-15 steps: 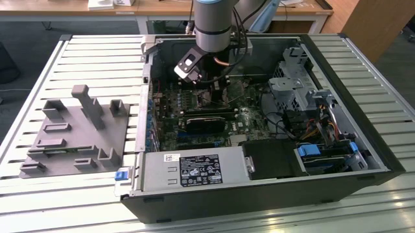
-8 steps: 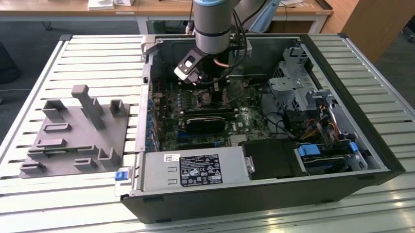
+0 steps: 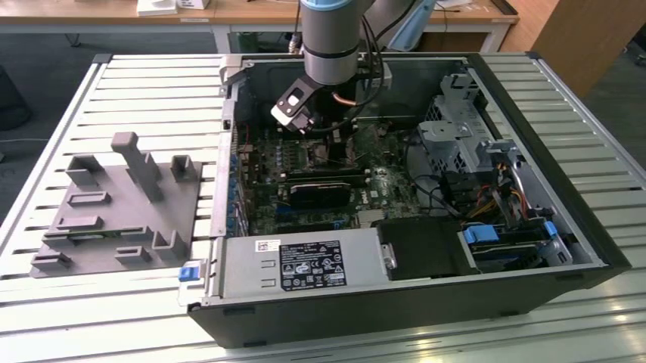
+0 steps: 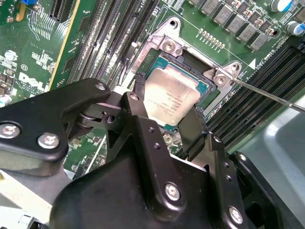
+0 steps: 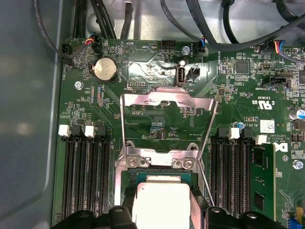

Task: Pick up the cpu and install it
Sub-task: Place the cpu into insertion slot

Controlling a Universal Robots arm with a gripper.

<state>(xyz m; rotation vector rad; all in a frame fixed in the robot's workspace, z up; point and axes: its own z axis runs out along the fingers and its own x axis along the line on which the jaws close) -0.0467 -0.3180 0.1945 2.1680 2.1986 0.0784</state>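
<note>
On the exterior view's left, the grey holder block (image 3: pixel 111 208) sits on the slatted table (image 3: pixel 60 302), well apart from me. Moving right, here's the open computer case (image 3: pixel 565 227), with the power supply (image 3: pixel 302 265) along its near edge. My arm (image 3: pixel 331 38) drops in from the far side, and my gripper (image 3: pixel 325 151) hangs low over the green motherboard (image 3: pixel 257 208).

In the second wrist view my gripper (image 4: pixel 167 109) has its black fingers (image 4: pixel 136 107) on either side of the cpu (image 4: pixel 169 95). They press against two opposite edges, so I'm clamped on it. The silver top faces up, and the chip sits right over the socket (image 5: pixel 162 175), inside its metal frame. I can't tell whether it is fully seated.

In the first wrist view the cpu (image 5: pixel 159 205) is between my fingers (image 5: pixel 126 202). Beyond it the shiny retaining plate (image 5: pixel 167 102) is flipped open, away from me. A thin lever rod (image 4: pixel 267 93) sticks out beside the socket. Empty memory slots (image 5: pixel 83 181) run along one side, and a green memory stick (image 5: pixel 262 183) stands on the other. A coin battery (image 5: pixel 104 70) shines farther off.

On the exterior view's right, the metal drive cage (image 3: pixel 454 128) fills the far corner of the case.
</note>
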